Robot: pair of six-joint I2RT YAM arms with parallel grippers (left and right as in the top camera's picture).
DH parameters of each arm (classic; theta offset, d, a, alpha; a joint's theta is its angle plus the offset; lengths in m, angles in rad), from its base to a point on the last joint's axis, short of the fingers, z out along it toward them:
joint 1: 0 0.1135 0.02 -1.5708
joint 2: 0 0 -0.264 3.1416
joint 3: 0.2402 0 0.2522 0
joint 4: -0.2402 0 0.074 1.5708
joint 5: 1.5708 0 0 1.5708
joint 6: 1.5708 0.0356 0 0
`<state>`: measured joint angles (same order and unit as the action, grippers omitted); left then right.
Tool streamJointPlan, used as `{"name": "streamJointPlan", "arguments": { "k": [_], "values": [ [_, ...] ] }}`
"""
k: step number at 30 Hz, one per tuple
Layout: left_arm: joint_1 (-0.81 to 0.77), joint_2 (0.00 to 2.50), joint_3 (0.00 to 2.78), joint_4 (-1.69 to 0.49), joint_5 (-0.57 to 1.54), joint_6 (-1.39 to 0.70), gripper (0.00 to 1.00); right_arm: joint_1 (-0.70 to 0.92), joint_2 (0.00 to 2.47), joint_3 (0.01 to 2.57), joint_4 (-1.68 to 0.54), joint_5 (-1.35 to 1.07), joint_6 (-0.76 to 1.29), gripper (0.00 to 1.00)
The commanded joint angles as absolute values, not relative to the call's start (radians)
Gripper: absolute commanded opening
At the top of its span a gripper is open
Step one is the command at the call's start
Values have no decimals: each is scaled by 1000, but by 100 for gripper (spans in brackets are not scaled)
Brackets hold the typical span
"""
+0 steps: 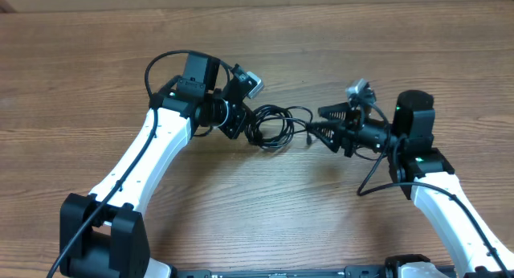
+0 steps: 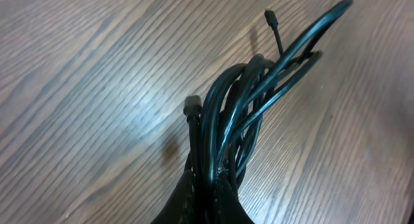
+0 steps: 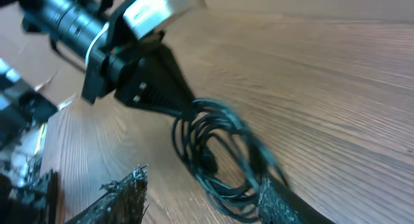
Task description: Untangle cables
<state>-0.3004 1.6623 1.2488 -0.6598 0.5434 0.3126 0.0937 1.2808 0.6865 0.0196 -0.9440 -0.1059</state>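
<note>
Black cables (image 1: 273, 125) clenched in left fingers (image 2: 187, 201), right fingers (image 3: 119, 195) parted beside them, wood tabletop (image 1: 80, 53) around

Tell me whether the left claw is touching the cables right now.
Touching. The left wrist view shows the left claw shut on the cables, with the bundle pinched in its grip and fanning out above the table.

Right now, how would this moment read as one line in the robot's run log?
left tool: shut on cables | right tool: open, beside cables | cables: looped bundle, not yet untangled
</note>
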Motion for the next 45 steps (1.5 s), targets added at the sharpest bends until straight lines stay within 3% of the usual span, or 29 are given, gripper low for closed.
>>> {"name": "streamJointPlan", "arguments": {
  "k": [1, 16, 33, 41, 45],
  "values": [
    [-302, 1647, 1246, -640, 665, 306, 4, 119, 1270, 701, 11, -959, -196, 55],
    [-302, 1647, 1246, -566, 907, 306, 4, 131, 1270, 701, -66, -904, -290, 55],
    [-302, 1647, 1246, -506, 1146, 306, 4, 131, 1270, 701, -71, -804, -290, 68],
    [-302, 1647, 1246, -485, 1145, 306, 5, 131, 1270, 701, -107, -871, -289, 68],
    [-302, 1647, 1246, -476, 1142, 306, 4, 131, 1270, 701, -124, -966, -289, 63]
  ]
}}
